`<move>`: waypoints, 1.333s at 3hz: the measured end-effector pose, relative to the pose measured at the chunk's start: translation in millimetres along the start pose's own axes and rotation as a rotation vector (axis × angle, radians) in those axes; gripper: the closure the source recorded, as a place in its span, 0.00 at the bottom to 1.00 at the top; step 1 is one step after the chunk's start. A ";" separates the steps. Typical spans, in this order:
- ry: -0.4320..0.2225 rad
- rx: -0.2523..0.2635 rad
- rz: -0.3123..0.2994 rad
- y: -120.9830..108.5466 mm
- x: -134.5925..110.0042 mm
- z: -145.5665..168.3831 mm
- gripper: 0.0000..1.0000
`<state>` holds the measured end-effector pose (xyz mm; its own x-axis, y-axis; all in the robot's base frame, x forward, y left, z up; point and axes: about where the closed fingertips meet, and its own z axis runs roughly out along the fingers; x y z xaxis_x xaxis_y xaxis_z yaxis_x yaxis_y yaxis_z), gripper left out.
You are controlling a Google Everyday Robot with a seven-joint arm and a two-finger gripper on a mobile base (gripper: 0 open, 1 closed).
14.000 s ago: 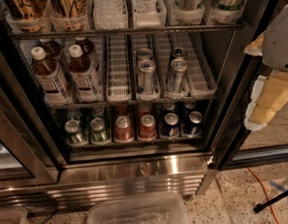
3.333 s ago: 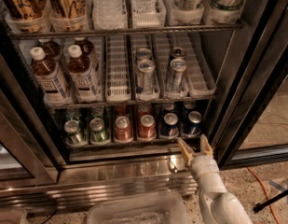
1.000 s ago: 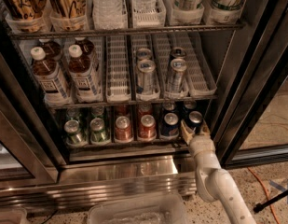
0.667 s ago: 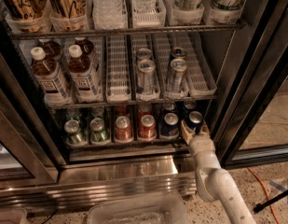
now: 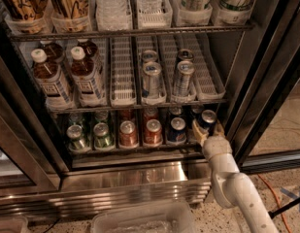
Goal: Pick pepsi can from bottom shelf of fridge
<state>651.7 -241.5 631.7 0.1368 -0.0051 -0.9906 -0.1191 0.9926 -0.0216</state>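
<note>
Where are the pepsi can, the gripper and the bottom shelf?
pepsi can (image 5: pixel 208 115), camera view, silver lid.
gripper (image 5: pixel 207 126), camera view, its tip at the can.
bottom shelf (image 5: pixel 135 151), camera view, front rail.

Lowest in the fridge (image 5: pixel 130 178): bottom shelf (image 5: pixel 140 151), dark wire behind a metal rail. Upright on it, leftward from the pepsi can (image 5: pixel 207 118): blue can (image 5: pixel 177 129), two red cans (image 5: pixel 153 131), two green cans (image 5: pixel 103 135). Gripper (image 5: pixel 208 128) at the pepsi can's front.

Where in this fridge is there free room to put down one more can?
The middle rack has a bare white lane between the brown bottles and the slim cans, and another right of those cans. The bottom shelf is crowded, cans side by side; the gripper is at the pepsi can, its rightmost.
</note>
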 end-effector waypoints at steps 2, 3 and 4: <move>-0.059 -0.160 -0.071 2.9 -58.9 -19.8 1.00; -0.018 -0.277 -0.044 21.2 -55.5 -48.8 1.00; 0.052 -0.397 0.012 42.0 -45.9 -82.1 1.00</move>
<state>559.6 -209.6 665.2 0.0850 -0.0103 -0.9963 -0.4927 0.8687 -0.0510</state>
